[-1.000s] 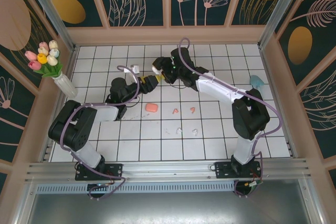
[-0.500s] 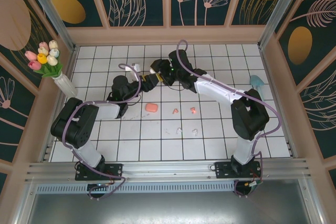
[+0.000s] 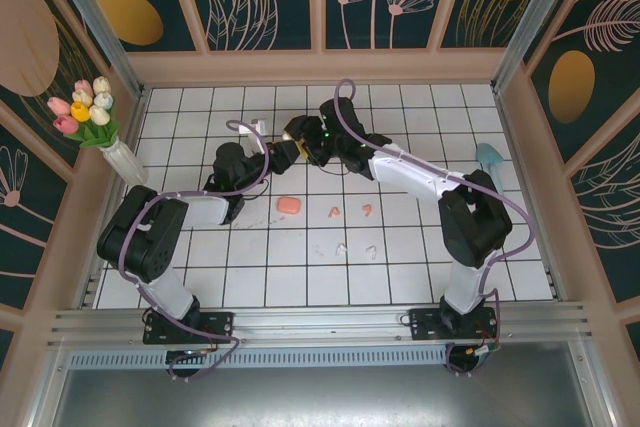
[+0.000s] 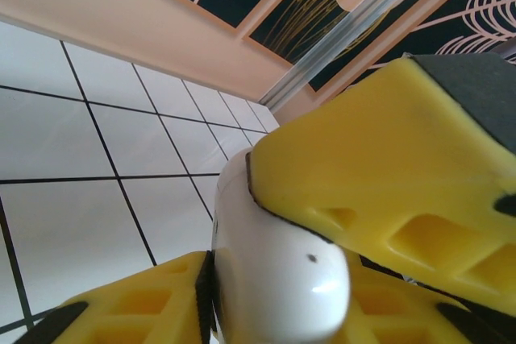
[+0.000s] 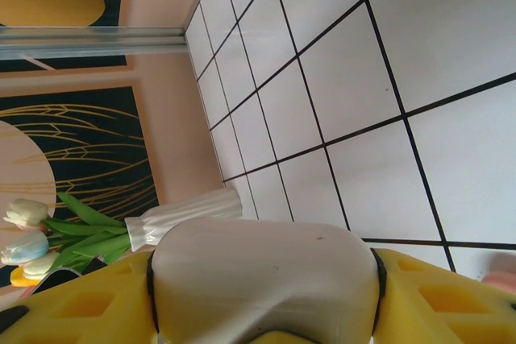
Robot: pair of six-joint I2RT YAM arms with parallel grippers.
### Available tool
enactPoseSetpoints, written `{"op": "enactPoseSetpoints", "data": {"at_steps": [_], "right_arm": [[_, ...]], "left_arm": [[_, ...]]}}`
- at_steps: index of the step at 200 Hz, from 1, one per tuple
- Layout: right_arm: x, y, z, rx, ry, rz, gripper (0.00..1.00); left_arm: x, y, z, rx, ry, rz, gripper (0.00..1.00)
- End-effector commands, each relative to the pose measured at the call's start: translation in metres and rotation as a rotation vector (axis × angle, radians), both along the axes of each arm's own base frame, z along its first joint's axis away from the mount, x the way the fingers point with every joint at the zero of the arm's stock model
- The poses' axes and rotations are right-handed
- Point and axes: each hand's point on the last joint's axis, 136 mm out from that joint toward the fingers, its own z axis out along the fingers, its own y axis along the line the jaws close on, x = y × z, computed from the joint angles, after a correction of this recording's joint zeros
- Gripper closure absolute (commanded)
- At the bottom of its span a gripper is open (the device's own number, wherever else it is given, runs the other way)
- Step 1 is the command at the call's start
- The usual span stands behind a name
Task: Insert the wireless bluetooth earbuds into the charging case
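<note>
White square tiles with dark grout cover the surface, boxed in by pinkish walls with dark floral panels. A vase of tulips [image 3: 120, 160] stands at the far left.

Both arms reach to the far middle of the surface and meet there. The left tool [image 3: 282, 154] is clenched on a white charging case [image 4: 274, 279], with a yellow finger pressed to each side. The right tool [image 3: 297, 133] grasps the same case from the other side, as its wrist view shows.

The earbuds lie loose on the tiles nearer the arm bases, well apart from the raised case. Two are salmon-pink earbuds [image 3: 335, 212], and two are white earbuds [image 3: 340, 248] in a row just below them. A salmon-pink case [image 3: 289, 205] rests to their left.

The main risk, as I judge it, is the shared grip. The case is smooth and rounded, so if the two tools pull or twist unevenly it could squirt out and drop. A hard pull might also strain the lid hinge. Later, the tiny earbuds could skid away when pinched, or a pair could go into the case of the wrong colour.
</note>
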Motion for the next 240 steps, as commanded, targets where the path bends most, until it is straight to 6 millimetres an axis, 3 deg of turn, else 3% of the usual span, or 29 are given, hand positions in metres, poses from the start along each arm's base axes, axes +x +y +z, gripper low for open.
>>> {"op": "enactPoseSetpoints", "data": {"at_steps": [1, 62, 73, 89, 110, 144, 171, 203, 216, 240], "right_arm": [[-0.005, 0.009, 0.001, 0.028, -0.001, 0.024, 0.48], [-0.006, 0.011, 0.004, 0.042, -0.005, 0.026, 0.46], [-0.006, 0.01, 0.006, 0.044, -0.01, 0.024, 0.41], [-0.003, 0.006, 0.012, 0.045, -0.03, 0.015, 0.24], [0.007, -0.015, 0.03, 0.047, -0.075, -0.033, 0.12], [0.012, -0.071, 0.05, -0.021, -0.175, -0.1, 0.1], [0.0, -0.112, 0.06, -0.117, -0.418, 0.004, 0.1], [-0.034, -0.145, 0.058, -0.224, -0.708, 0.152, 0.1], [-0.046, -0.149, 0.055, -0.188, -0.743, 0.204, 0.1], [-0.065, -0.137, 0.051, -0.128, -0.77, 0.315, 0.12]], "left_arm": [[0.006, -0.002, 0.009, -0.004, -0.026, 0.004, 0.69], [0.007, -0.003, 0.01, 0.0, -0.031, -0.002, 0.87], [0.007, -0.004, 0.011, 0.001, -0.032, -0.008, 0.89], [0.005, -0.006, 0.011, 0.0, -0.031, -0.019, 0.93], [0.003, -0.007, 0.008, 0.005, -0.021, -0.035, 0.95], [-0.011, -0.016, 0.011, 0.019, -0.018, -0.131, 0.98], [-0.026, -0.027, 0.016, 0.031, -0.014, -0.249, 1.0], [-0.044, -0.04, 0.031, -0.001, -0.016, -0.396, 1.0], [-0.047, -0.042, 0.037, -0.005, -0.018, -0.427, 1.0], [-0.05, -0.045, 0.045, 0.004, -0.025, -0.464, 1.0]]}}
